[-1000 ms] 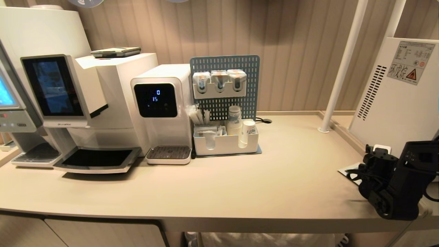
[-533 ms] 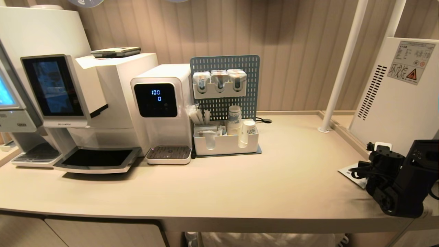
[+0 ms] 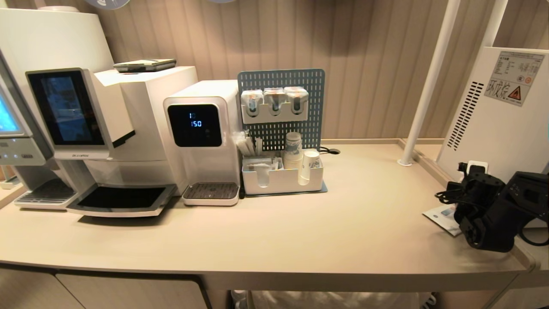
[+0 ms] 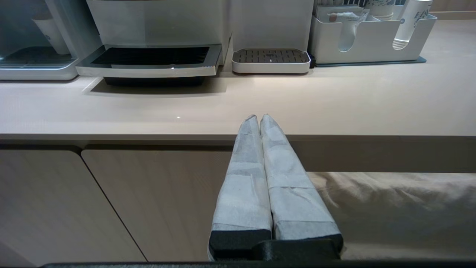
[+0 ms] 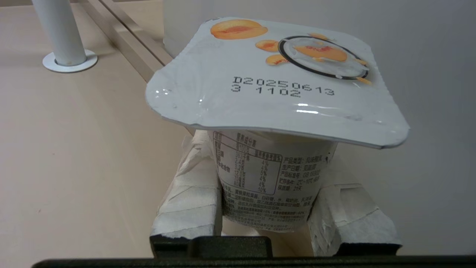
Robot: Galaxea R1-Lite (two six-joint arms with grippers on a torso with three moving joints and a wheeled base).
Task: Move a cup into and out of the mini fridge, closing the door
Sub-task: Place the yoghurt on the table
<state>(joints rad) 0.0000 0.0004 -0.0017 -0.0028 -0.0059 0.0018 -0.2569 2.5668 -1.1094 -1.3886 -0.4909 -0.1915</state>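
1. The cup: small white yogurt pot with a peach-printed foil lid, held at the right end of the counter, beside the mini fridge.
2. The right gripper: clamped on the cup's body below the lid rim.
3. The left gripper: closed, empty, parked below the counter edge.
4. Handling, as judged: light; thin walls are crushed easily; the foil is puncture-prone. The body is best gripped, never the lid.

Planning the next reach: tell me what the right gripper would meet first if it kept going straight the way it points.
Probably the boxy white mini fridge: its plain wall fills the view right behind the small white yogurt cup held in the right gripper. How near it is cannot be told.
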